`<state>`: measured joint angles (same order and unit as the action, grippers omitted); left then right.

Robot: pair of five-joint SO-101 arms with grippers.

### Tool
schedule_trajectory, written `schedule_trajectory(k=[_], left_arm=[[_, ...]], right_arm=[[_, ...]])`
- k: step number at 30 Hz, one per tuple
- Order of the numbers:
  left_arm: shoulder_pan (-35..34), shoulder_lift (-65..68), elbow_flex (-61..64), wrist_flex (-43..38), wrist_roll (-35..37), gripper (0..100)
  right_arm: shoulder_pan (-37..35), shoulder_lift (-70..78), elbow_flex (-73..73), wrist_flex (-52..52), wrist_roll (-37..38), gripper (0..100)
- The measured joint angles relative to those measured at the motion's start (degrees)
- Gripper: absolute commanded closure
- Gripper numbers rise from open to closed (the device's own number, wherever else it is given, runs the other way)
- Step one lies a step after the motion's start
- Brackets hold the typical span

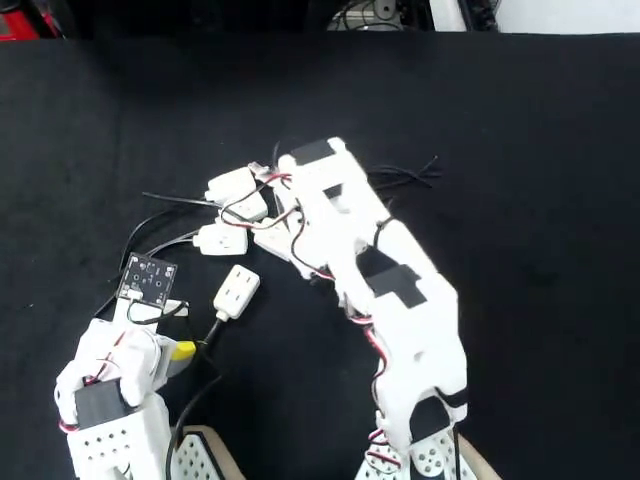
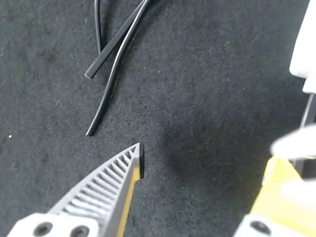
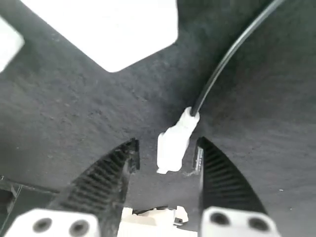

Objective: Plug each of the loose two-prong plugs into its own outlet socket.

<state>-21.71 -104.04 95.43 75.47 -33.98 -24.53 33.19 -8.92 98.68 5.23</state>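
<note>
At the near left, the left gripper [image 2: 207, 168] is hanging wide open over the black table [image 1: 540, 200], gripping nothing, with loose black cords [image 2: 113, 64] lying nearby. Right of it, a white outlet socket [image 1: 237, 290] is lying near two others. Farther right, the right gripper [image 3: 167, 148] is standing open around a small white plug [image 3: 173, 143] lying on the table, not clamping it.

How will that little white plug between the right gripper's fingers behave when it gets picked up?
The white plug looks small and light, so it should lift easily, though it may twist between the right gripper's open fingers. Its thin black cord looks floppy and will likely trail behind, tugging slightly. The smooth plastic body could slip.
</note>
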Motion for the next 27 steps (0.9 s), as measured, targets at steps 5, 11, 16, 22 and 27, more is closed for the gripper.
schedule_trajectory(k=[5,11,16,22,27], left_arm=[[0.0,0.0,0.0,0.0,0.0,62],[0.0,0.0,0.0,0.0,0.0,62],[0.0,0.0,0.0,0.0,0.0,62],[0.0,0.0,0.0,0.0,-1.3,62],[0.0,0.0,0.0,0.0,-1.3,62]], right_arm=[[0.3,0.5,0.0,0.0,-0.3,82.1],[0.3,0.9,0.0,0.0,1.3,82.1],[0.3,0.9,0.0,0.0,1.3,82.1],[0.3,4.0,0.0,0.1,1.3,82.1],[0.3,5.3,0.0,0.1,1.3,82.2]])
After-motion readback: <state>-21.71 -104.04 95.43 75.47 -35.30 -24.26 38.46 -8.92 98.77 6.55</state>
